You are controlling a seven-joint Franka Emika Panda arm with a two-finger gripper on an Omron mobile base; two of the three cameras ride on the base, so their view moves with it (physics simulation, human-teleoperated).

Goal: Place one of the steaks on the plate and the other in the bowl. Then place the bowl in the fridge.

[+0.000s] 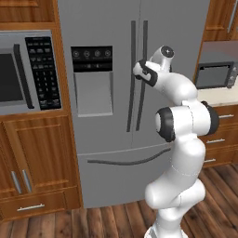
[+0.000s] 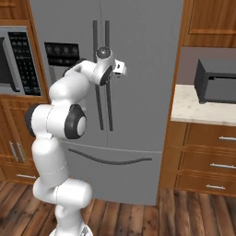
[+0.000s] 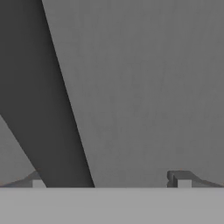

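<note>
The fridge (image 1: 111, 93) stands shut straight ahead, between the microwave (image 1: 28, 69) and the tabletop (image 2: 203, 108). Our claw (image 3: 109, 181) is spread wide and empty, right at the door handles (image 2: 102, 73). We judge we should straddle one handle squarely, clench firmly, then pull along the door's arc.

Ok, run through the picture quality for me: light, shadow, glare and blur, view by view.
Left base view: flat, even light, no glare on the fridge; slightly soft edges. Right base view: the same even light, with the recess over the counter in shade. Hand view: the fridge door fills it as smooth grey, a dark handle slanting across; the open gripper shows fingertips that look soft and blocky.
</note>
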